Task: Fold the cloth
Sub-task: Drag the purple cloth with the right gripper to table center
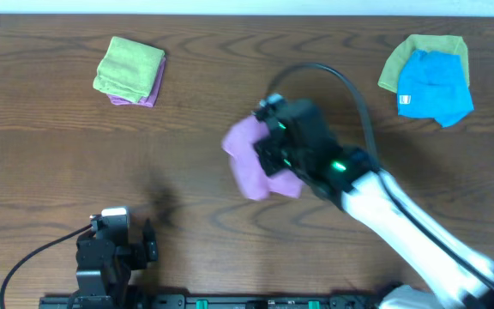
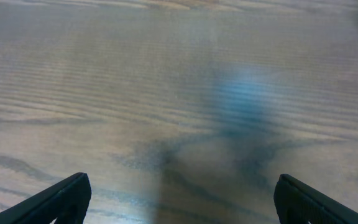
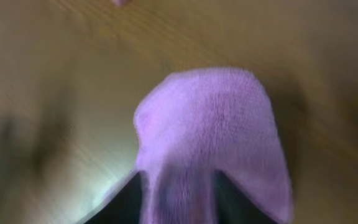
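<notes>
The right tool (image 1: pixel 274 160) is opening around the lilac cloth (image 1: pixel 249 157) near the middle of the desk (image 1: pixel 50 163), with the arm reaching in from the near right corner. The cloth is bunching into a crumpled lump whose long axis is running diagonally, from far-left to near-right, and its rounded free end is pointing far-left, away from the tool. In the right wrist view the cloth (image 3: pixel 210 124) is passing between the two dark fingers (image 3: pixel 120 200) and extending straight away from them. It is being held clear of the wood.

The left tool (image 2: pixel 182 182) is sitting near the front left edge, its fingers spread wide over bare wood and gripping nothing.

A lime-green folded cloth (image 1: pixel 129 65) is lying on a small purple square (image 1: pixel 142 97) at far left. A blue cloth (image 1: pixel 436 86) is overlapping another green cloth (image 1: pixel 414 53) at far right.
</notes>
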